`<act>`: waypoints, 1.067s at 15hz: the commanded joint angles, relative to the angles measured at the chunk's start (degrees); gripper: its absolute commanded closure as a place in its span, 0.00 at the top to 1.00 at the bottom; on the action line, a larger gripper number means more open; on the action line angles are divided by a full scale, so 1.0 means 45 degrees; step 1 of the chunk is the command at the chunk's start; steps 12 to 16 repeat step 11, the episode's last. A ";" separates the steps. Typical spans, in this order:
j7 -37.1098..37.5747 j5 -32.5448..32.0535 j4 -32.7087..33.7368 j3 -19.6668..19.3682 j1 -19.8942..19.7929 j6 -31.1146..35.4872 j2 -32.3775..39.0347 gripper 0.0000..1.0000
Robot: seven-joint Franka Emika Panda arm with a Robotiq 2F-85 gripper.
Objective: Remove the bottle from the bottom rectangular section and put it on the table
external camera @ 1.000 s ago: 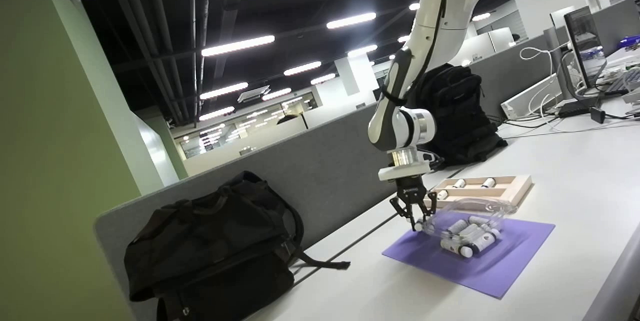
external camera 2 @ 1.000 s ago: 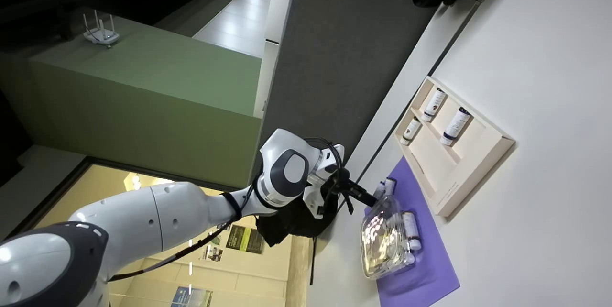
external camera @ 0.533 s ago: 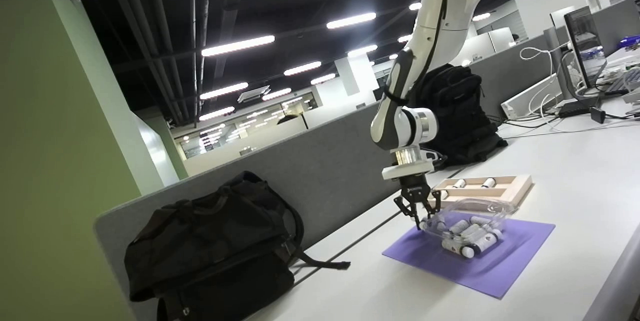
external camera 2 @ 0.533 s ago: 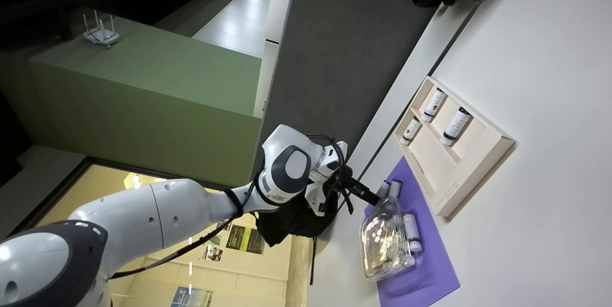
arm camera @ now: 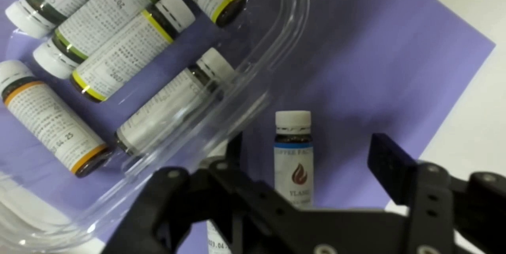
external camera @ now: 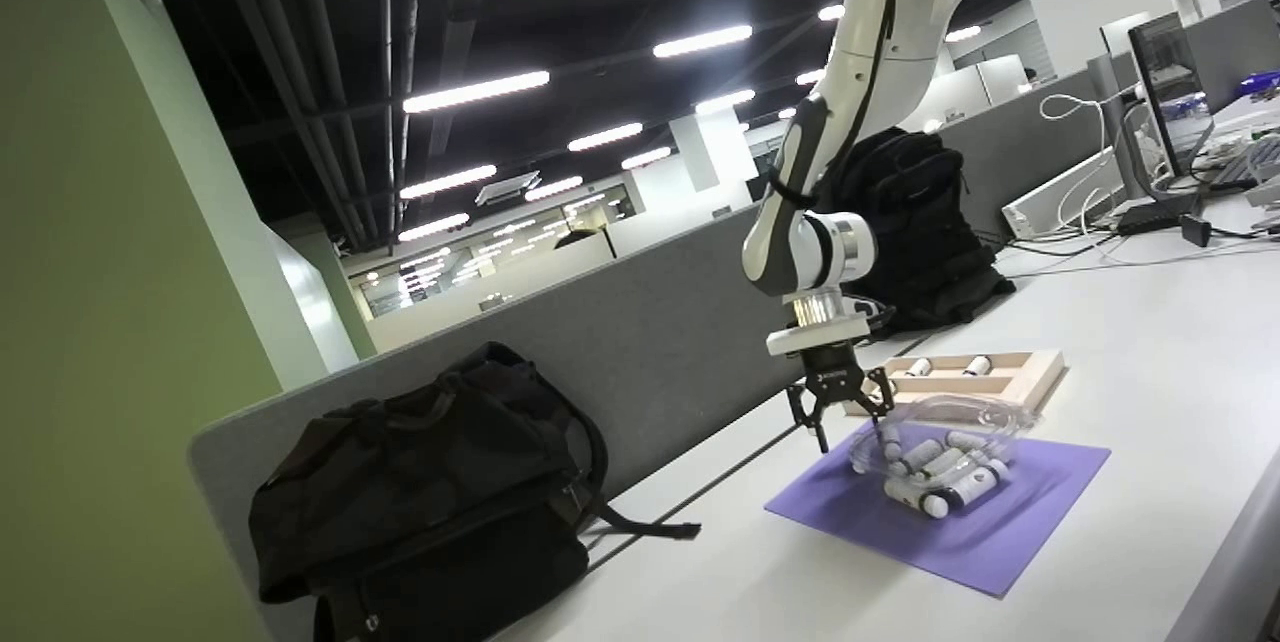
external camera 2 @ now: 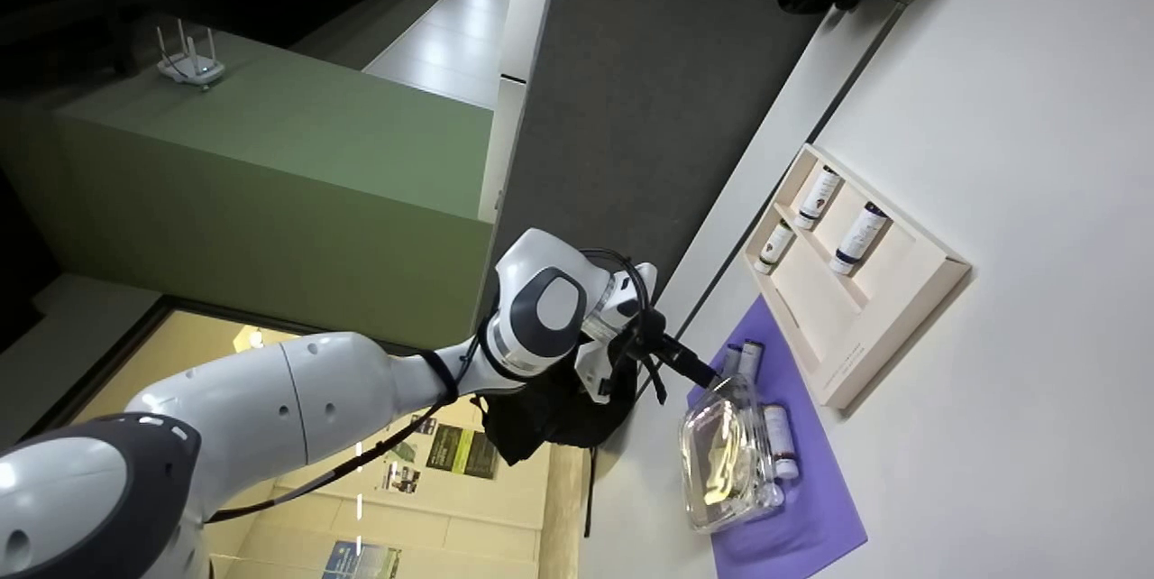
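My gripper (arm camera: 308, 143) hangs open over the purple mat (external camera: 1030, 502), nothing in its jaws. Below it lies a blue-banded bottle (arm camera: 293, 167), apart from both fingers in the wrist view. Another bottle (arm camera: 217, 244) is partly hidden behind one finger. The wooden tray (external camera 2: 892, 326) with rectangular sections stands beside the mat. One of its sections holds a bottle (external camera 2: 775, 245); across the divider lie two more, a bottle (external camera 2: 819, 197) and a bottle (external camera 2: 858, 238). Which section is the bottom one I cannot tell. The white table (external camera: 750, 562) carries everything.
A clear plastic container (external camera 2: 721, 462) with several bottles around or inside it sits on the mat, close to the gripper's finger. Black backpacks (external camera: 430, 492) lean on the grey partition (external camera: 660, 342) behind. A monitor (external camera: 1165, 102) and cables stand further along the desk.
My fingers, close together a second ago, have spread apart. The gripper has shifted slightly right in an exterior view. A bottle near the fingertips has shifted, and the clear container has tilted a little.
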 commanded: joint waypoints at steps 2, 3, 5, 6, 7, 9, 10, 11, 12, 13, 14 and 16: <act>-0.0054 0.0281 0.0573 -0.0025 -0.0157 -0.0657 0.0075 1.00; -0.0052 0.0323 0.0608 -0.0027 -0.0185 -0.0667 0.0059 1.00; -0.0056 0.0418 0.0663 -0.0045 -0.0240 -0.0675 -0.0031 1.00; -0.0061 0.0436 0.0693 -0.0057 -0.0273 -0.0673 -0.0112 1.00; -0.0120 0.0392 0.0657 -0.0100 -0.0302 -0.0616 -0.0308 1.00; -0.0126 0.0302 0.0546 -0.0143 -0.0158 -0.0251 -0.0084 1.00; -0.0147 0.0299 0.0569 -0.0158 -0.0180 -0.0256 -0.0162 1.00; -0.0149 0.0298 0.0560 -0.0161 -0.0179 -0.0256 -0.0154 1.00; -0.0149 0.0298 0.0560 -0.0161 -0.0179 -0.0256 -0.0154 1.00; -0.0149 0.0298 0.0560 -0.0161 -0.0179 -0.0256 -0.0154 1.00; -0.0149 0.0298 0.0560 -0.0161 -0.0179 -0.0256 -0.0154 1.00; -0.0149 0.0298 0.0560 -0.0161 -0.0179 -0.0256 -0.0154 1.00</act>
